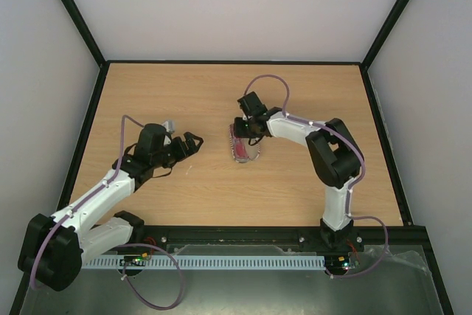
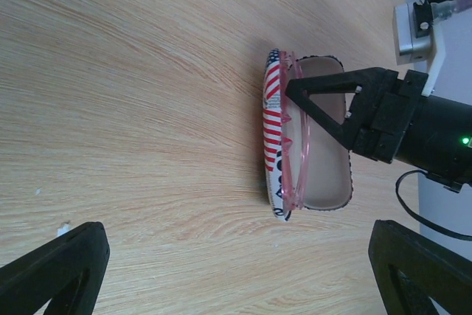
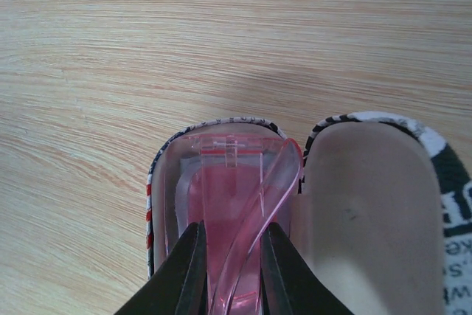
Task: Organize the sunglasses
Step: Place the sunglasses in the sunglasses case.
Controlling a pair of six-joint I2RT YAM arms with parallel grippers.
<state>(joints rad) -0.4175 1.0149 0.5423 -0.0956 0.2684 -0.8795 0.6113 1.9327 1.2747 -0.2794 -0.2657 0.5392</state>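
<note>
The sunglasses (image 3: pixel 236 204) are clamped between the right jaws, which are closed to a narrow gap on the translucent red frame near one end of the pair. In the right wrist view the clear pink plastic is seen rising from between the two black tips and curving away ahead of them, with the red lenses lying just beyond the tips. The pair is held inside the open case (image 3: pixel 369 204). The part ahead of the jaws is set in the striped half, directly in front of the tips, while the beige-lined half lies open just beside the jaws, on the right of that view. Whether the sunglasses are fully seated on the case floor cannot be told.

From the left wrist the sunglasses (image 2: pixel 299 145) are seen edge on, standing along the striped side of the case (image 2: pixel 273 108). The right jaws are seen reaching in across the beige lining and meeting the frame towards one end.

The left jaws are spread wide with nothing between them; only bare bench (image 2: pixel 147 108) is seen in the gap. The case and sunglasses lie ahead of these jaws and well apart from them. From above, the sunglasses (image 1: pixel 242 145) are found at the tips of the right jaws and clear of the left jaws
</note>
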